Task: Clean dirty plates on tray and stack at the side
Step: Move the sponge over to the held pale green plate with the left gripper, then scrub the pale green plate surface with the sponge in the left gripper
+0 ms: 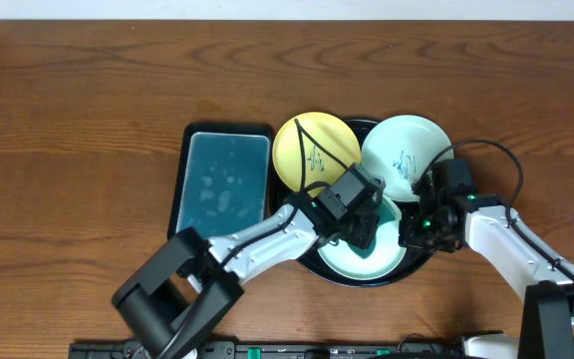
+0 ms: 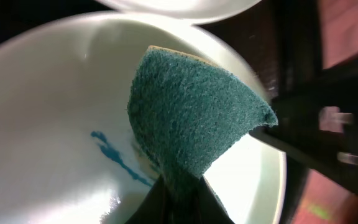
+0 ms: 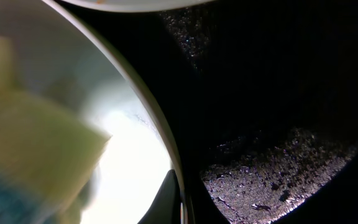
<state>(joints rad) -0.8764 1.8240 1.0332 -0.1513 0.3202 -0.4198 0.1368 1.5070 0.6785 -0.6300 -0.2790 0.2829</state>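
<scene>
Dark green scouring fibre on a yellow foam back is what your left gripper [image 1: 365, 231] holds: its jaws are pressed together on the folded sponge [image 2: 191, 118], whose free corner hangs over the pale mint round plate with the blue scribble [image 2: 42, 124]. That plate lies at the near side of the large round black tray with a raised rim [image 1: 359, 283]. The pale yellow round plate [image 1: 307, 150] and the second pale mint round plate [image 1: 407, 150] sit at the far side, overlapping the tray's edge. A rectangular teal tray [image 1: 227, 184] lies just beside the black one on the brown wooden table [image 1: 68, 120]. Your right gripper [image 1: 416, 231] is closed tight at the near plate's right rim and looks to be nipping it. Judge these plates as light, stiff and glossy, so likely to skate under a wipe. The thin upturned rim is the place to hold, and the sponge is soft enough to bend into the curve. The left wrist view shows the blue scribble [image 2: 120, 163] uncovered beside the sponge, which the arm hides from overhead. The right wrist view shows the rim edge [image 3: 148, 118] against the tray's grainy floor, with a dark finger [image 3: 166, 199] on the plate's inner side and the sponge only a blur. Only the overhead view shows all three plates together.
</scene>
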